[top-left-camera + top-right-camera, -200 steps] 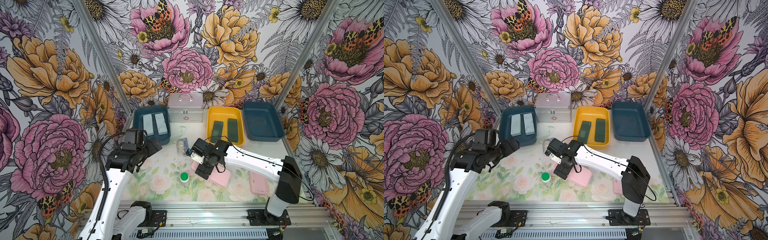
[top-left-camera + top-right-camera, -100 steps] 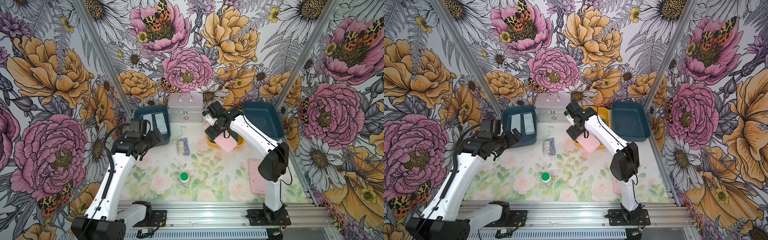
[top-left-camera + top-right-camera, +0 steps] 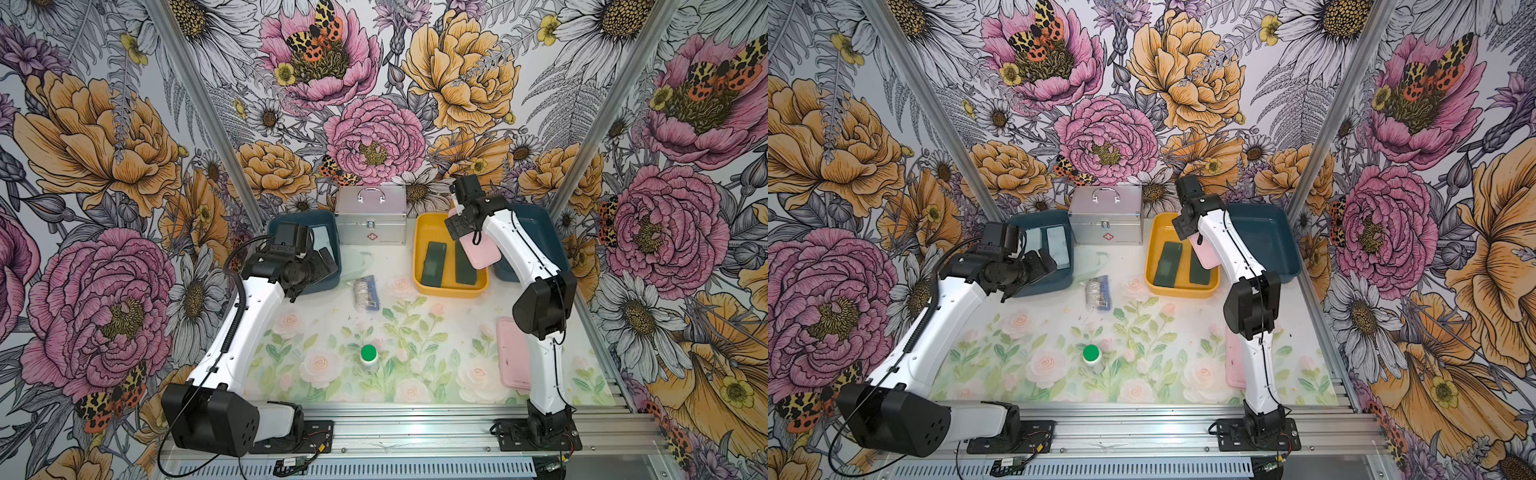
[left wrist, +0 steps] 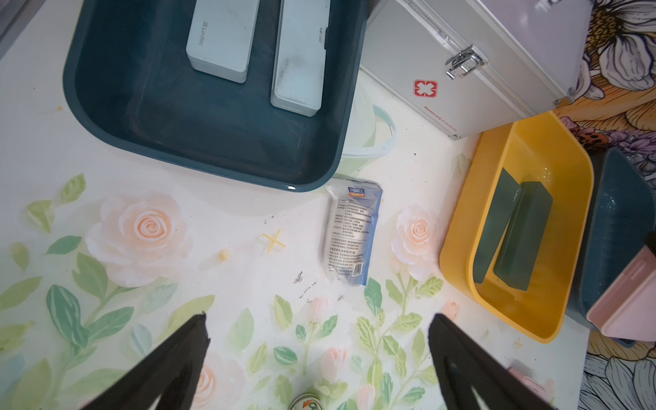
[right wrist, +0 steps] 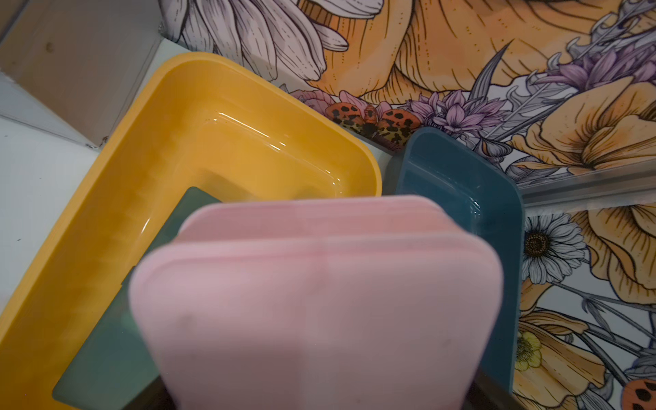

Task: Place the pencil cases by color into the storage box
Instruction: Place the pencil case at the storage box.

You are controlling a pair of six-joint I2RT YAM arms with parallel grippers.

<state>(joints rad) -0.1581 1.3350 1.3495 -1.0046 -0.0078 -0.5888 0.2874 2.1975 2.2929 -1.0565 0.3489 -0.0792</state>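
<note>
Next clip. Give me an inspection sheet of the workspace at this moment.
surface: mat, small scraps by the packet.
job's things: two blue cases in left bin; two green cases in yellow bin; held pink case above the yellow bin's right rim; other pink case flat on mat; nothing seen in right bin.
clutter: bottle, packet, metal box.
end effectors: left end effector open, empty; right end effector shut on held pink case.
cables: black loop beside left arm, clear of the cases.
surroundings: floral walls, metal rail in front.
</note>
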